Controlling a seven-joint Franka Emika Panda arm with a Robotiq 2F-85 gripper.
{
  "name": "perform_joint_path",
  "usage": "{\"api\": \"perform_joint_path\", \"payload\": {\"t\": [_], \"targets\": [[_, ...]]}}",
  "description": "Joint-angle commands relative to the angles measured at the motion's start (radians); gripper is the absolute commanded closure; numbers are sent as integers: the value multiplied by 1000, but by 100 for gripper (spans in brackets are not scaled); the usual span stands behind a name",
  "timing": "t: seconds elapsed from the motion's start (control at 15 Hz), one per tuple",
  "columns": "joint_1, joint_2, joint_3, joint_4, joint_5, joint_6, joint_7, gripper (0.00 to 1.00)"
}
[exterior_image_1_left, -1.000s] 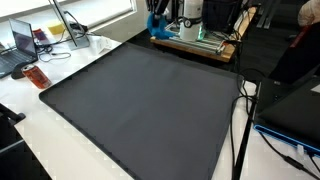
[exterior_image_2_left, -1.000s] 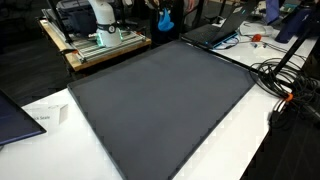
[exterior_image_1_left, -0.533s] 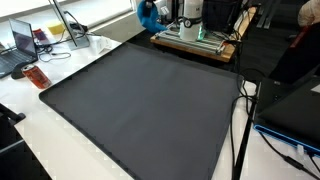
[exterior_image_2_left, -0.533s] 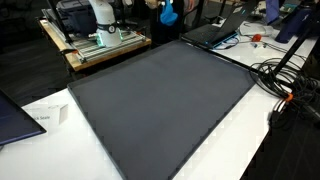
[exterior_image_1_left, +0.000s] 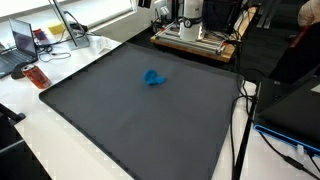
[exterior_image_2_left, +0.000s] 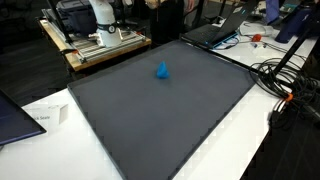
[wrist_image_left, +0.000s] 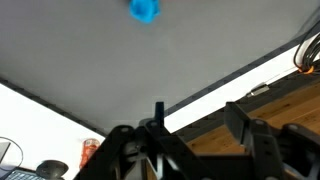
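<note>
Wrist view: blue object (wrist_image_left: 145, 10) lies well apart from the tool (wrist_image_left: 185, 150).

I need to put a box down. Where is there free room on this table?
Nearly the whole dark mat is bare; only a small blue object sits on it, toward the wooden platform side. The white table strip is crowded by cables and a laptop in an exterior view.

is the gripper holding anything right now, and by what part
Nothing is held. In the wrist view the gripper has its fingers spread with only bare surface between them. The blue object lies on the dark mat, apart from the gripper.
</note>
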Motion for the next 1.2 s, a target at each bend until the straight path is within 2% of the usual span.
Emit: {"api": "perform_joint_path", "payload": {"t": [0.0, 0.13, 0.4, 0.47, 0.6, 0.67, 0.8, 0.87, 1.13], "targets": [[-40, -29, 35, -16, 3, 7, 35, 5], [-18, 30, 30, -11, 2, 87, 69, 0], [5, 143, 28, 0, 1, 219, 199, 0], [-16, 145, 21, -53, 1, 160, 250, 0], [-31, 185, 33, -53, 1, 154, 336, 0], [-29, 216, 47, -23, 1, 199, 378, 0], [-51, 228, 52, -50, 1, 157, 482, 0], [-56, 241, 63, -29, 1, 176, 530, 0], [-107, 221, 77, -34, 1, 140, 720, 0]]}}
